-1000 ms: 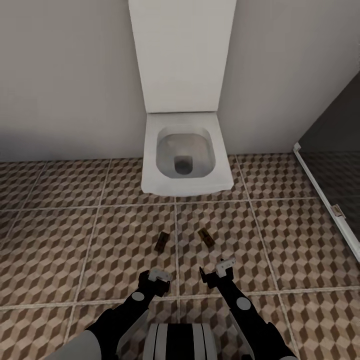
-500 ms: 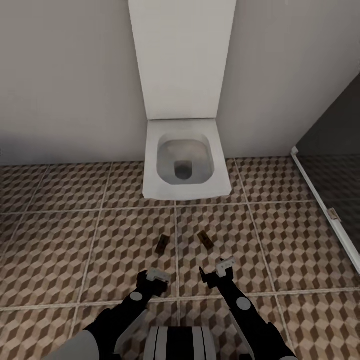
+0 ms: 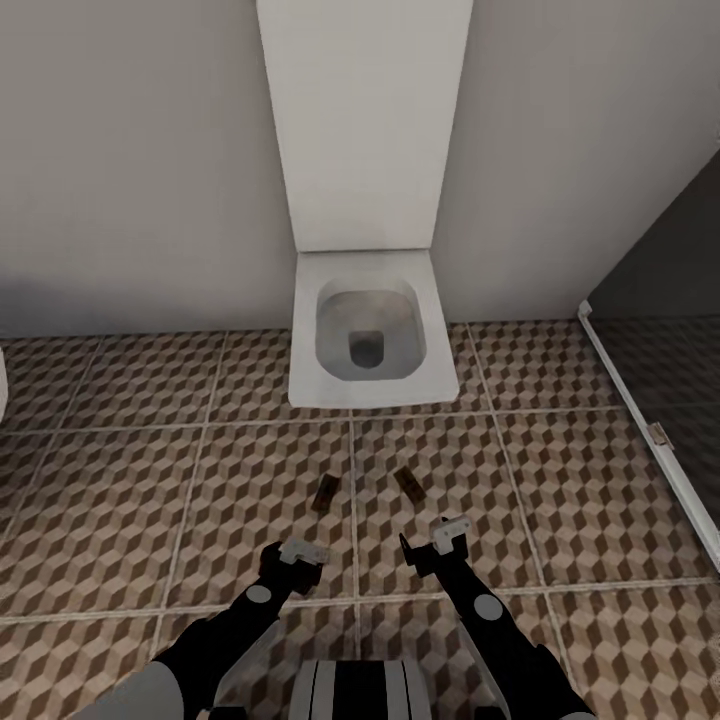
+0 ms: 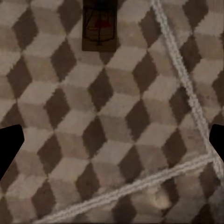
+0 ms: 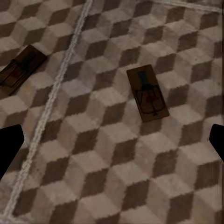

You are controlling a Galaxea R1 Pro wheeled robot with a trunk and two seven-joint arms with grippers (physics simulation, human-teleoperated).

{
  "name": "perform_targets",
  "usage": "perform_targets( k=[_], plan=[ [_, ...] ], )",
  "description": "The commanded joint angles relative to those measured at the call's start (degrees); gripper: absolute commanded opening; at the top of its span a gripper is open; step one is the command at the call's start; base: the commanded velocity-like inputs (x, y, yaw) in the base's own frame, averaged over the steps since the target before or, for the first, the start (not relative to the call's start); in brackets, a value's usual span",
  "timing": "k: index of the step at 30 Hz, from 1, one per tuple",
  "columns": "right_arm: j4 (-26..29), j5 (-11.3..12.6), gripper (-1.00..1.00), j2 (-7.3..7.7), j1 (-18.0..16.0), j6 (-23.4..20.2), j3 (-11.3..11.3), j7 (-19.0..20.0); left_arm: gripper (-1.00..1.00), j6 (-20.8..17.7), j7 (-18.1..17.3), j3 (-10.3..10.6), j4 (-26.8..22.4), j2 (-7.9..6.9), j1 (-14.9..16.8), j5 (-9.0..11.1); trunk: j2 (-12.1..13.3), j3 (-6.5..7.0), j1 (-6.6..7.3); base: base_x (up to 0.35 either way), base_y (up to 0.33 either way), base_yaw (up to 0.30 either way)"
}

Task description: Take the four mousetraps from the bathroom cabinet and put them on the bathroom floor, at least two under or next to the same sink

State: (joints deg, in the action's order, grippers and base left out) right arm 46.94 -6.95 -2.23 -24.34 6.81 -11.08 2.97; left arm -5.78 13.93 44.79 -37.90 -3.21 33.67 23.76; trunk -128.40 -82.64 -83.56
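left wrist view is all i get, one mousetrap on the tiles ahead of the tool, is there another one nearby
observer: yes, a second mousetrap lies on the bathroom floor to the right of the first mousetrap, across a grout line and not touching it.
operator: is the right tool holding anything
observer: no, the right tool is open and empty, just short of the second mousetrap.
operator: whats past the traps
observer: a white toilet against the wall.
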Motion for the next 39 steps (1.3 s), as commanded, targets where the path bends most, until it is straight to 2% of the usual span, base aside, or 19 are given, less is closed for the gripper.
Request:
perform_targets(
  k=[1, 6, 9, 15, 23, 32, 39],
  plan=[
    [0.0, -0.6, 1.00, 0.06, 0.0, 0.2, 0.1, 0.2, 1.00, 0.2, 0.6, 0.5, -0.1, -0.56, 0.0, 0.5, 0.4, 0.15, 0.23, 0.000, 0.000, 0.000],
    [-0.1, -0.6, 1.00, 0.72, 0.0, 0.2, 0.2, 0.2, 1.00, 2.5, 0.6, 0.5, 0.5, -1.51, 0.0, 0.6, 2.4, 1.05, 1.33, 0.000, 0.000, 0.000],
    [-0.1, -0.5, 1.00, 1.67, 0.0, 0.4, 0.1, 0.2, 1.00, 3.9, 0.7, 0.5, 1.6, -1.73, -0.1, 0.7, 3.6, 1.59, 1.99, 0.000, 0.000, 0.000],
    [-2.1, -0.5, 1.00, 2.39, 0.0, 2.1, 0.1, 0.2, 1.00, 5.0, 0.7, 0.5, 3.2, -1.86, -0.1, 0.8, 6.0, 2.67, 3.31, 0.000, 0.000, 0.000],
    [-8.1, -0.5, 1.00, 2.60, 0.0, 6.7, 0.1, 0.2, 1.00, 5.8, 0.7, 0.5, 5.8, -2.25, -0.2, 0.8, 9.2, 4.10, 5.06, 0.000, 0.000, 0.000],
    [-16.6, -0.5, 1.00, 2.74, 0.0, 11.9, 0.2, -0.1, 1.00, 11.2, 0.7, 0.5, 10.6, -2.15, -0.3, 0.9, 12.8, 5.72, 7.04, 0.000, 0.000, 0.000],
    [-21.7, -0.5, 1.00, 2.75, 0.0, 16.1, 0.1, -0.2, 1.00, 12.8, 0.6, 0.6, 12.9, -1.90, -0.4, 0.9, 15.6, 6.98, 8.58, 0.000, 0.000, 0.000]
  ],
)
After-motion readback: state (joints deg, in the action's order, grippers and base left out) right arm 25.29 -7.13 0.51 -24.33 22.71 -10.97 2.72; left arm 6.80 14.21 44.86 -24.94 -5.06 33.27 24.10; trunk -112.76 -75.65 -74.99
